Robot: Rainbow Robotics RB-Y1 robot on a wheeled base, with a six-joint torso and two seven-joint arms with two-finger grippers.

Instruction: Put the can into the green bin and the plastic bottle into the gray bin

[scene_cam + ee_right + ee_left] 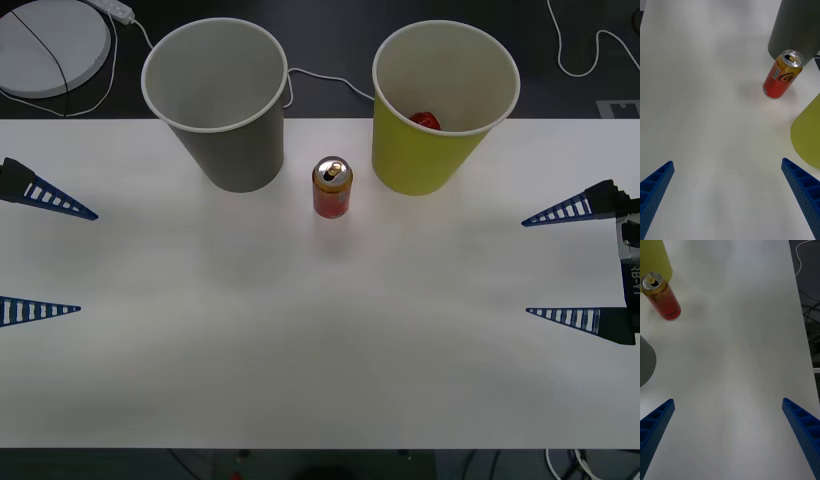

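Blue ribbed tapered fingers (60, 202); right wrist apparently black.

We see a red object (426, 121) low inside the green bin (440, 160), mostly hidden by its rim, and cannot tell what it is. The left tool (45, 255) is cut off at the frame's left edge.

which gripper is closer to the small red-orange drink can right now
Right, by a small margin. The small red-orange drink can stands between the two bins. The right gripper waits open at the table's right edge, the left gripper open at the left edge, slightly farther off.
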